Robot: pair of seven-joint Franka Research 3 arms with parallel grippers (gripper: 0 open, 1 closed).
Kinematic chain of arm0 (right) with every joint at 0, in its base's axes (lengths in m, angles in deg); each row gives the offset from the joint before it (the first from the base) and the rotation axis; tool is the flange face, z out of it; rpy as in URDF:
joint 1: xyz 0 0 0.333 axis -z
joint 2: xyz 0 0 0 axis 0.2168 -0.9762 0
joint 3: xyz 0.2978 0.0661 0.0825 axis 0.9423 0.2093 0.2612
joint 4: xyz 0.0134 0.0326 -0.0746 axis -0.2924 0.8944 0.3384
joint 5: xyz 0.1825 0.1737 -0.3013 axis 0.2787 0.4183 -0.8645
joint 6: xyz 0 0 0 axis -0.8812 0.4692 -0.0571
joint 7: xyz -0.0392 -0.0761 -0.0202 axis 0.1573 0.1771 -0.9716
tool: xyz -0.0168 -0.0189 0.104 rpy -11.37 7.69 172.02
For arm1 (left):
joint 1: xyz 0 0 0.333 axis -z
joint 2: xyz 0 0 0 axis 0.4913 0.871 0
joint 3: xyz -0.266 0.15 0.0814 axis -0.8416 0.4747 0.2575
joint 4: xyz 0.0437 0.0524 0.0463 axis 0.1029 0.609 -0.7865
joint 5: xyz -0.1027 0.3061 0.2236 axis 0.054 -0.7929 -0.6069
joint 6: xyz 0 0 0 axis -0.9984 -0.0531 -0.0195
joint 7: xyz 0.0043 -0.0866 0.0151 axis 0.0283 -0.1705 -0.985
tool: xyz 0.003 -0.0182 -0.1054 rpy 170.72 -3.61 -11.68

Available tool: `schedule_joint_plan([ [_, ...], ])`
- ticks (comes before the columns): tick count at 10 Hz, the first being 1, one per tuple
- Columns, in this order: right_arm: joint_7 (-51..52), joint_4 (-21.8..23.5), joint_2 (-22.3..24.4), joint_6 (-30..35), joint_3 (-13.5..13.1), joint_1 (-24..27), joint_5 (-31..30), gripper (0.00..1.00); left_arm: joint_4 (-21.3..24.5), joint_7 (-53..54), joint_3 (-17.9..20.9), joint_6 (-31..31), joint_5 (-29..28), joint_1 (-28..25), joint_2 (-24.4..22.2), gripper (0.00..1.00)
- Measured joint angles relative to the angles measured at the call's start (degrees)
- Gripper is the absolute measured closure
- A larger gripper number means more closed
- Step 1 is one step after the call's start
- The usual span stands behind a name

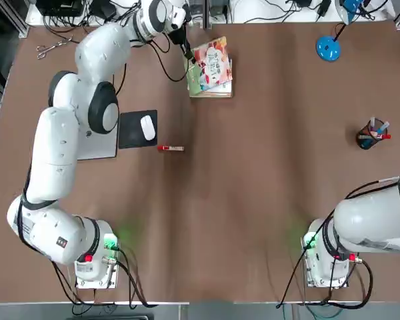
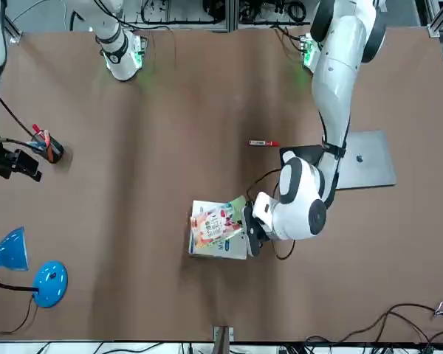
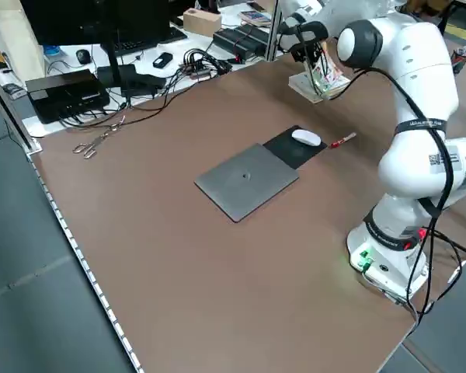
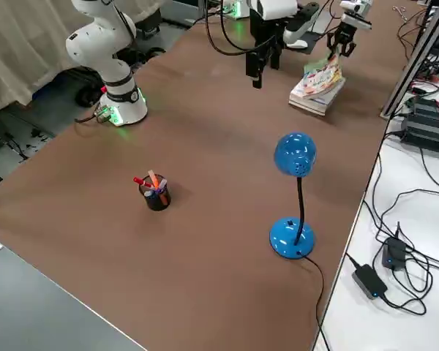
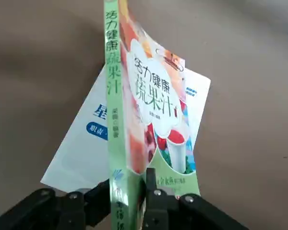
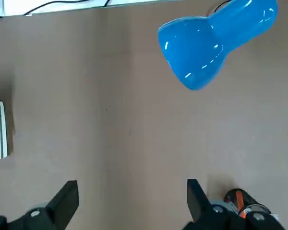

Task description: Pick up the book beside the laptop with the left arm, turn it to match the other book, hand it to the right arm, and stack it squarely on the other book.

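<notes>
At the table's far side my left gripper [image 5: 129, 188] is shut on the green spine of the colourful book [image 5: 153, 110]. The book [image 1: 211, 61] hangs tilted over the white book with blue lettering [image 5: 84, 148], at an angle to it. The white book [image 1: 217, 91] lies flat on the table. I cannot tell whether the two touch. My left arm partly covers the silver laptop [image 2: 365, 158]. Far to the right, my right gripper [image 6: 132, 201] is raised and open, with nothing between its fingers, near the pen cup [image 2: 48, 151].
A black mouse pad [image 1: 132, 133] with a white mouse [image 1: 147, 127] lies beside the laptop, and a red marker [image 1: 170, 148] lies just right of it. A blue desk lamp [image 1: 328, 48] stands far right. Scissors [image 1: 50, 48] lie far left.
</notes>
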Motion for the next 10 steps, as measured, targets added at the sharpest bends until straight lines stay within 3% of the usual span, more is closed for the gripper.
schedule_joint_plan([
  [4, 0.0, 0.0, 0.0, -0.3, -0.2, 0.3, 0.0, 0.00, 0.0, 0.0, 0.0, 0.0, 0.0, 0.0, 0.0, 0.11],
  [8, 0.0, 0.0, -0.4, -0.4, -0.3, 0.4, 0.0, 0.00, -0.5, -4.1, 1.1, -1.1, -1.4, 0.9, -0.4, 0.05],
  [10, 0.0, 0.0, -0.6, -0.4, 0.0, 0.4, 0.0, 0.00, -1.3, -13.1, 2.3, -8.3, -5.3, 0.5, -3.5, 0.00],
])
